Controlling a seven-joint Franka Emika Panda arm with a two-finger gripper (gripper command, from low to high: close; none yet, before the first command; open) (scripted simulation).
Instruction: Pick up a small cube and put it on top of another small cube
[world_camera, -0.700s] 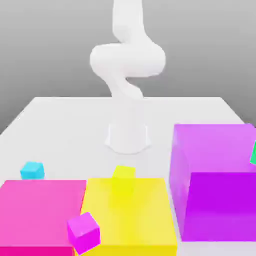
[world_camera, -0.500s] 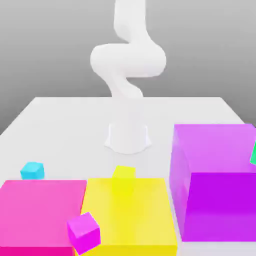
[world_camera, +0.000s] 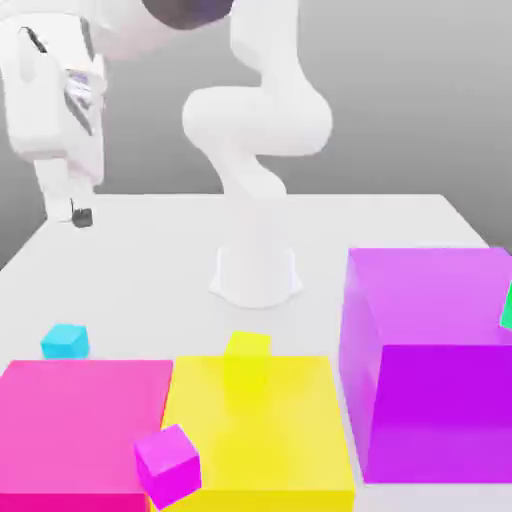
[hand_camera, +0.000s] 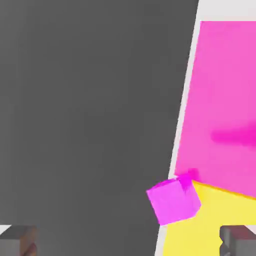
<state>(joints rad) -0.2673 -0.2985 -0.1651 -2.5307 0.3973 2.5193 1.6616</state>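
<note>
Hovering wide-open end effector (world_camera: 78, 214) near the table (world_camera: 140, 260) edge, well above cyan cube (world_camera: 65, 341).

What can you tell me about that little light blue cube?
The cyan cube is small, plain and matte, with no markings. It sits flat on the white table toward the exterior view's left, just behind the big pink block, and seems not to touch it. Nothing holds it.

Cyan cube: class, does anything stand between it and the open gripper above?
Nothing visible does. The gripper hangs open, high over the table, and the cyan cube sits alone on bare table beside the pink block.
</note>
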